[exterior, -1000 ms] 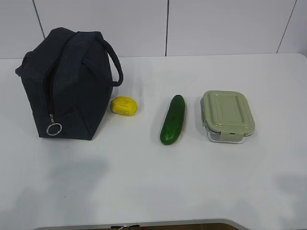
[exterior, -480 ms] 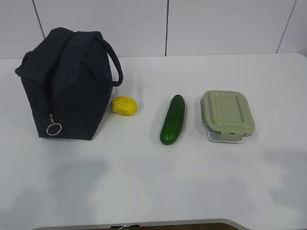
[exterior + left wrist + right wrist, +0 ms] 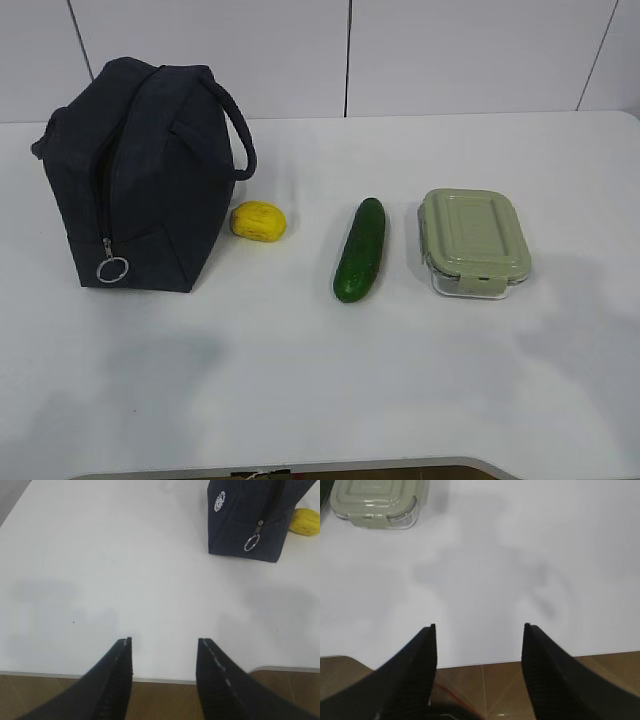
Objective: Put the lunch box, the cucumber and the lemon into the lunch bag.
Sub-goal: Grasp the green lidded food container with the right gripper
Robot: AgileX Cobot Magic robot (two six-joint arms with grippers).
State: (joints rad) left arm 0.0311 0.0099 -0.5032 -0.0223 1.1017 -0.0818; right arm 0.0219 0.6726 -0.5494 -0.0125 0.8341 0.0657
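Observation:
The dark navy lunch bag (image 3: 135, 175) stands at the table's left, zipper open, its silver ring pull (image 3: 112, 268) hanging low on the near side. Just right of the bag lies the yellow lemon (image 3: 259, 221). The dark green cucumber (image 3: 361, 249) lies lengthwise at mid-table. The lunch box (image 3: 473, 240) with its sage-green lid sits to the right. In the left wrist view the bag (image 3: 252, 515) and lemon (image 3: 305, 522) are far ahead; my left gripper (image 3: 164, 641) is open and empty above the near edge. My right gripper (image 3: 479, 626) is open and empty, with the lunch box (image 3: 377, 502) far ahead on the left.
The white table (image 3: 320, 380) ends near both grippers, with brown floor (image 3: 485, 685) beyond its near edge. A white panelled wall (image 3: 350, 55) runs behind the table. Neither arm shows in the exterior view.
No object has moved. A faint shadow on the table at the right has spread leftward toward the lunch box.

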